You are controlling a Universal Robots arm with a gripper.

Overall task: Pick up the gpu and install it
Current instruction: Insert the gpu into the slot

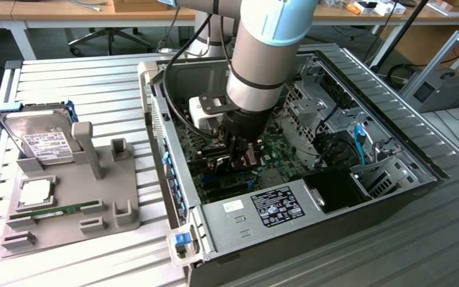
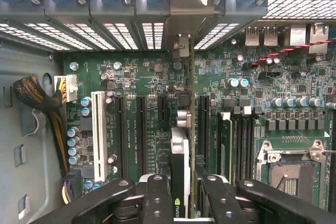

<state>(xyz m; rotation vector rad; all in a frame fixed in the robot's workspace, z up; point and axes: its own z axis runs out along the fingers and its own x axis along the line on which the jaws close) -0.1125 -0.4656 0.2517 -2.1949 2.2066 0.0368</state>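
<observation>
Gripping the gpu (image 2: 181, 150) edge-on, the gripper (image 2: 181, 192) sits inside the open case (image 1: 389, 128) above the motherboard (image 2: 131, 77); the card's lower edge is hidden.

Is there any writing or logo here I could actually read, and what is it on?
Only "NVIDIA" can be quoted.
Gpu, held edge-on by the gripper: a small green logo, "NVIDIA" legible beside it.
Motherboard: white print beside the slots, too small.
Power supply: black label, blurred.
Hard drive: white label, blurred.
</observation>
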